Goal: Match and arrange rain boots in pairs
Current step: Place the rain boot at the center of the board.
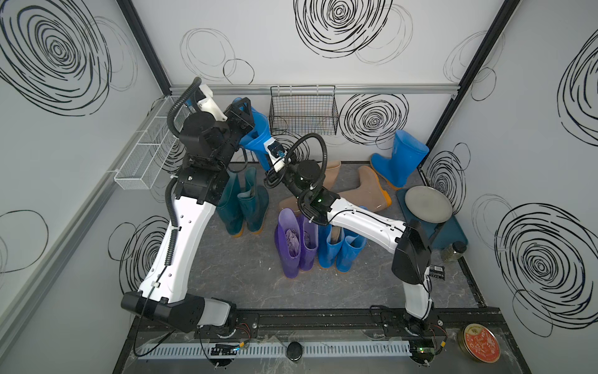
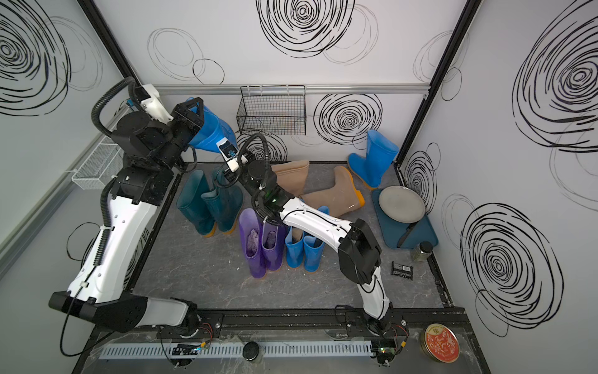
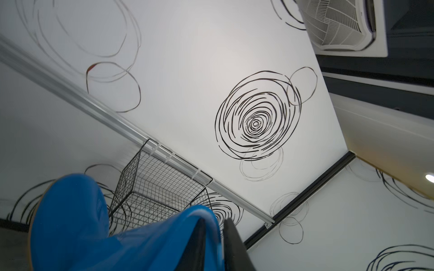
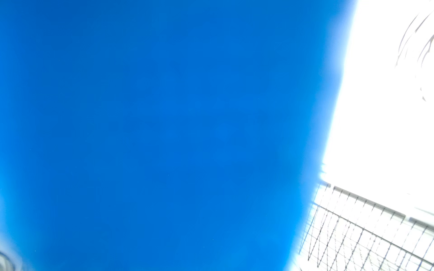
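Lifted blue boot (image 1: 259, 136): airborne, tilted, back-left.
Left gripper (image 1: 246, 119): astride boot rim; pinch unclear.
Right gripper (image 1: 268, 166): pressed together at shaft; hold hidden.
Handover: verify right hold before left release.
Destination: beside upright blue boot (image 1: 399, 158), back-right.

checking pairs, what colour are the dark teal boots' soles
Orange soles, clearest in a top view.

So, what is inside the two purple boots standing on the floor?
Each of the purple boots holds a crumpled wad, like paper or cloth, near its opening. What lies beneath, down to the foot, is hidden by the wads and the boot walls.
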